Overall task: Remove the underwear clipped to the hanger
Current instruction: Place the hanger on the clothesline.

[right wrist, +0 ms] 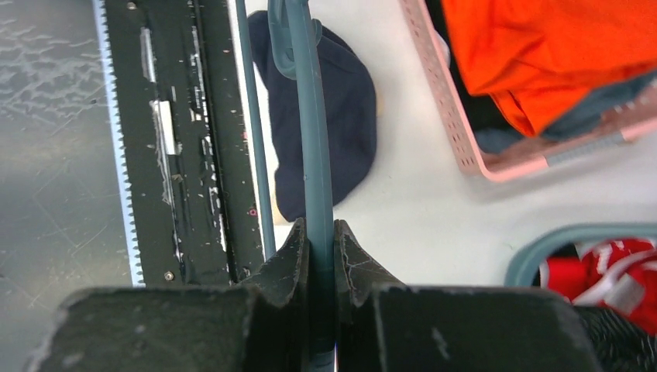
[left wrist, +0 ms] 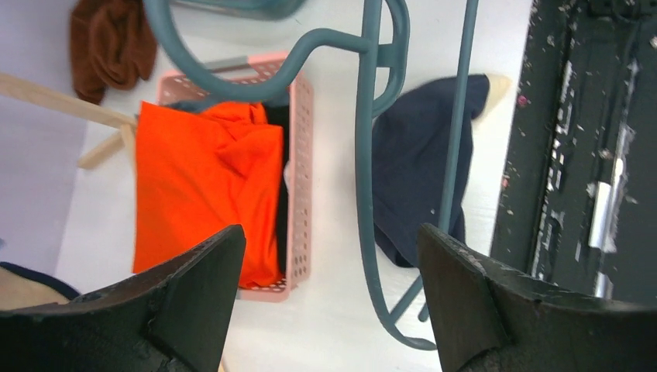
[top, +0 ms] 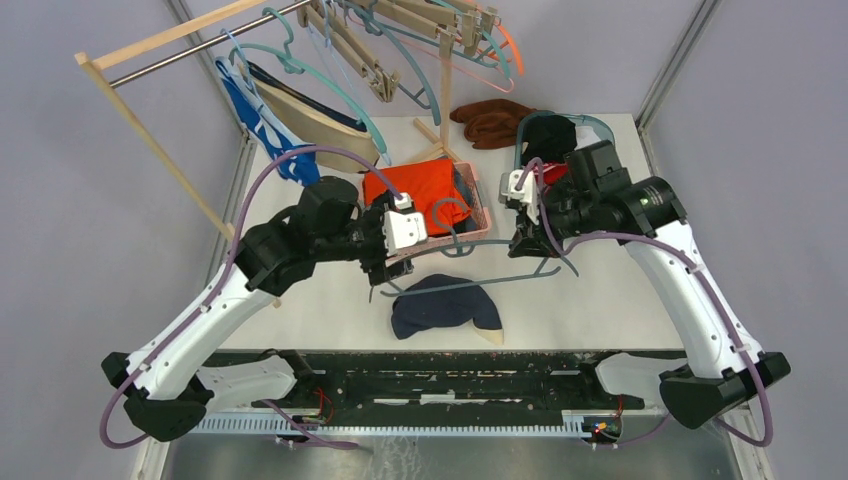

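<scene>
A dark navy underwear (top: 445,308) lies on the white table under a teal hanger (top: 470,283); I cannot tell if a clip still holds it. My right gripper (top: 525,240) is shut on the hanger's bar (right wrist: 318,178), with the underwear (right wrist: 349,116) beyond it. My left gripper (top: 385,265) is open and empty, its jaws wide above the hanger's end (left wrist: 364,201), beside the underwear (left wrist: 414,170). A royal blue underwear (top: 255,120) and a beige one (top: 320,125) hang on the rack at back left.
A pink basket (top: 478,222) with an orange garment (top: 415,185) stands behind the hanger. A brown cloth (top: 490,122) lies at the back. A teal basket (top: 590,122) with black and red cloth lies at the back right. A wooden rack (top: 150,45) holds several hangers.
</scene>
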Controlling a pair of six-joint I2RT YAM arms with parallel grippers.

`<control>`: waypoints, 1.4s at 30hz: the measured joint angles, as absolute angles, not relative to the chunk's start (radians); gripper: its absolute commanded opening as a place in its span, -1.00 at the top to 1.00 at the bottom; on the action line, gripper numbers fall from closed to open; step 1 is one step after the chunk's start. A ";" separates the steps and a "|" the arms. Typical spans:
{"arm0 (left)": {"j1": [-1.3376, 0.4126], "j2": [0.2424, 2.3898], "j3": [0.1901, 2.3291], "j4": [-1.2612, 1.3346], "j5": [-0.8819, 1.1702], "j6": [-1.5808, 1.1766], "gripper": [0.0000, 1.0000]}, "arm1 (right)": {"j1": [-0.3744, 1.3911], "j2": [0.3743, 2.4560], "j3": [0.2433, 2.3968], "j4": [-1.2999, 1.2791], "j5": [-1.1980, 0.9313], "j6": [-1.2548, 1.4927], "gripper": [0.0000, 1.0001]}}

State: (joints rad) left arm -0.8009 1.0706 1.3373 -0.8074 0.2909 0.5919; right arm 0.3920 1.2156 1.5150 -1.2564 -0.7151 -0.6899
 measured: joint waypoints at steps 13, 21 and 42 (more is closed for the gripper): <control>-0.790 1.048 1.319 -0.984 0.377 0.564 -0.10 | 0.457 1.224 1.495 -1.181 -0.867 -0.749 0.98; -0.696 1.016 1.295 -1.015 0.466 0.530 0.43 | 0.458 1.194 1.427 -1.076 -0.871 -0.711 0.98; -0.497 0.794 1.236 -1.201 0.248 0.469 0.94 | 0.470 1.243 1.390 -0.899 -0.836 -0.494 -0.26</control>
